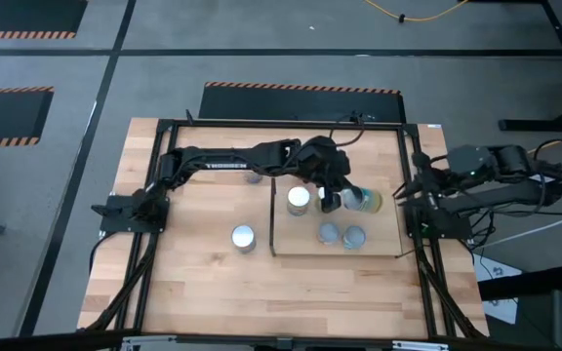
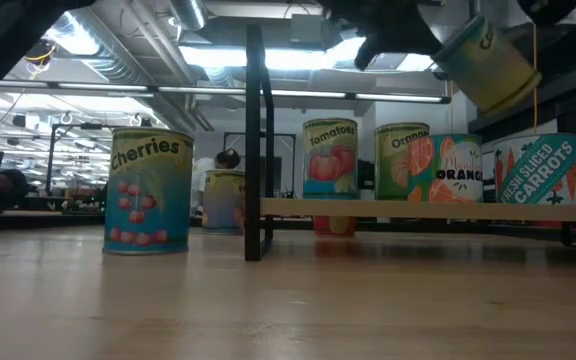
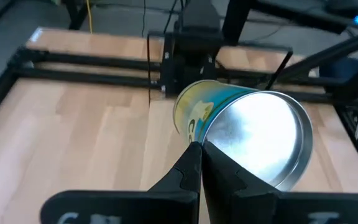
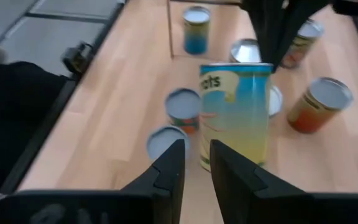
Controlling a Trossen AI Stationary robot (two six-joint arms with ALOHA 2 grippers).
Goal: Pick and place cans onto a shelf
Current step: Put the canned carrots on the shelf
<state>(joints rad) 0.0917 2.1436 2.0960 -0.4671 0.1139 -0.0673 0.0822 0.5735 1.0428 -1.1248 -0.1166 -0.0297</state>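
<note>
My left gripper [image 1: 338,195] is shut on a yellow-and-teal can [image 1: 367,202], held tilted above the light-wood shelf [image 1: 383,234]. The can also shows high in the low view [image 2: 483,65]. Several cans stand upright on the shelf, among them a white-topped one [image 1: 299,200] and two silver-topped ones [image 1: 330,233] [image 1: 354,237]. A teal cherries can [image 2: 148,190] stands on the table left of the shelf's dark upright panel [image 2: 255,130]. My right gripper [image 1: 406,192] moves at the table's right edge, only part open and empty. My left gripper pinches the can's silver end by its rim [image 3: 205,138] between its two closed fingers [image 3: 188,168], at one side of the rim. The fingers come from above, slanting down. The can hangs tilted below them, lifted clear of the shelf and the other cans.
Another can [image 1: 254,175] stands on the table under the left arm, left of the panel. A black metal frame [image 1: 154,234] runs round the tabletop. Bare shelf surface shows at its right end [image 1: 388,219]. In the right wrist view an orange-sided can [image 4: 325,102] stands near the held one.
</note>
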